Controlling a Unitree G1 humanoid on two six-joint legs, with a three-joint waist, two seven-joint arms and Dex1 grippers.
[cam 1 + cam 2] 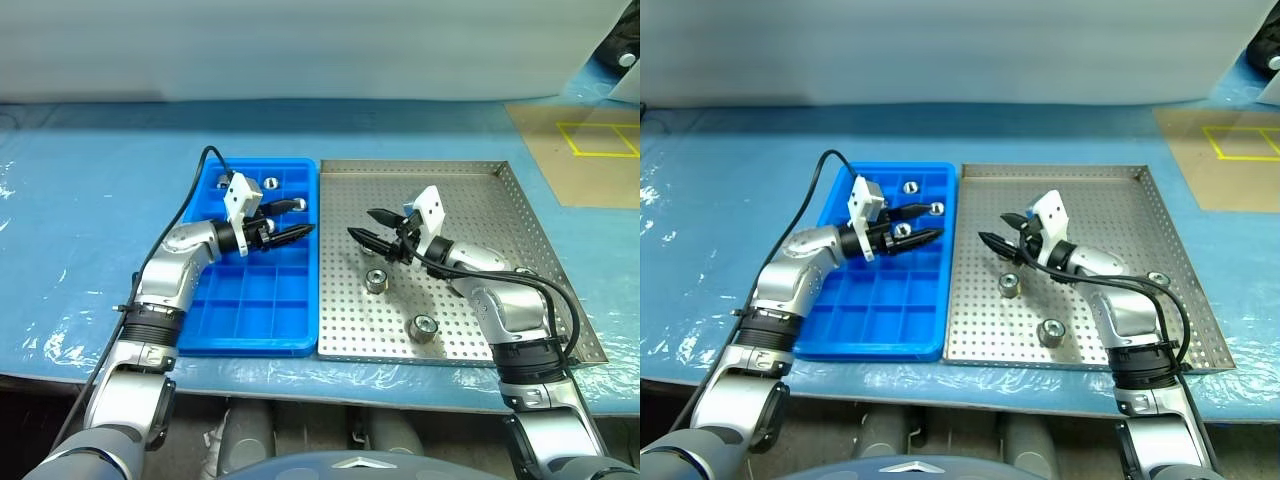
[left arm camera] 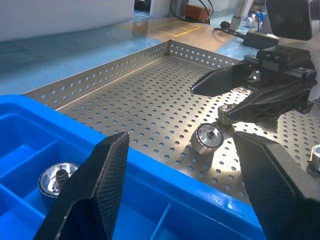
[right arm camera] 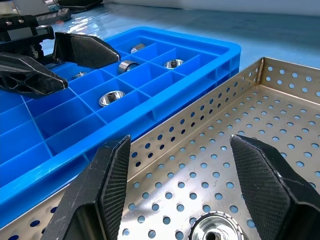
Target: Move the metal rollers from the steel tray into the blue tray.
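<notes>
Both grippers hang with jaws spread and nothing between them; the left gripper [image 1: 296,219] sits over the blue tray [image 1: 250,340], pointing toward the steel tray [image 1: 470,205]; the right gripper [image 1: 368,226] hovers above the steel tray's perforated floor, pointing back at the left one; the two sets of fingertips face each other across the trays' shared edge, near but apart.

Biggest thing under it all is the pale blue table sheet [image 1: 90,200]; a brown board [image 1: 570,170] with yellow tape lines lies beyond the steel tray's far right corner; a black cable [image 1: 195,190] loops from the left wrist out past the blue tray's outer wall.

Steel tray sits flush against the blue tray; four metal rollers on its floor, two just below the right gripper's tips [image 1: 376,281], one nearer the front rim [image 1: 424,326], one by the right arm at the right side [image 1: 1158,279].

Blue tray, gridded; rollers sit in far compartments, two at the back [image 1: 269,184], another beside the left fingers [image 1: 936,208]; one more lies directly under them [image 1: 902,230].
</notes>
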